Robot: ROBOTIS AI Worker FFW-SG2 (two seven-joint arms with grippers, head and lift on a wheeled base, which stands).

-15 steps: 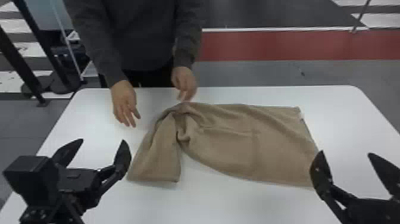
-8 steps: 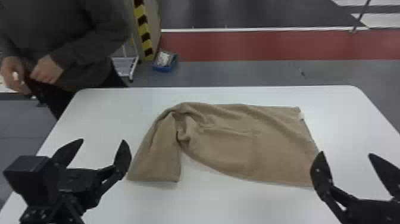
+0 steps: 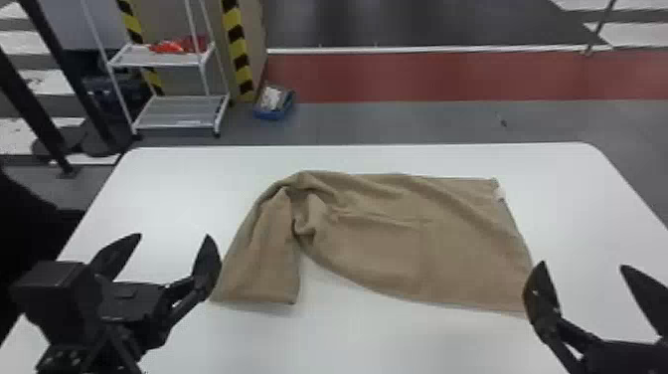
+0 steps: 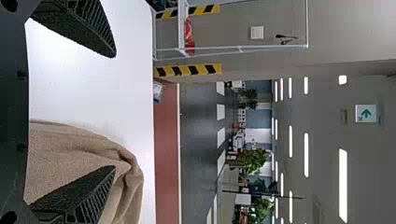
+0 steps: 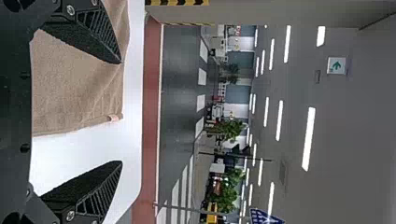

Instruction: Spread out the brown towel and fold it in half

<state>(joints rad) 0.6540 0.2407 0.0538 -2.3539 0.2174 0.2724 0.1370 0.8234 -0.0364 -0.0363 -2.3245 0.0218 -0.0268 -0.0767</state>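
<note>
Ideally, in the head view, we first untwist the left side of the brown towel (image 3: 397, 248) on the white table (image 3: 397, 343). In the left wrist view our left gripper (image 4: 115, 111), wide and empty, should pinch shallowly; in the right one our right gripper (image 5: 121, 112), equally wide, should steady the flatter end.

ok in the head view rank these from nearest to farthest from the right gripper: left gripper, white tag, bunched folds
From the right gripper:
1. white tag, at the far right corner of the towel
2. bunched folds, left of the towel's middle
3. left gripper, at the table's left
</note>
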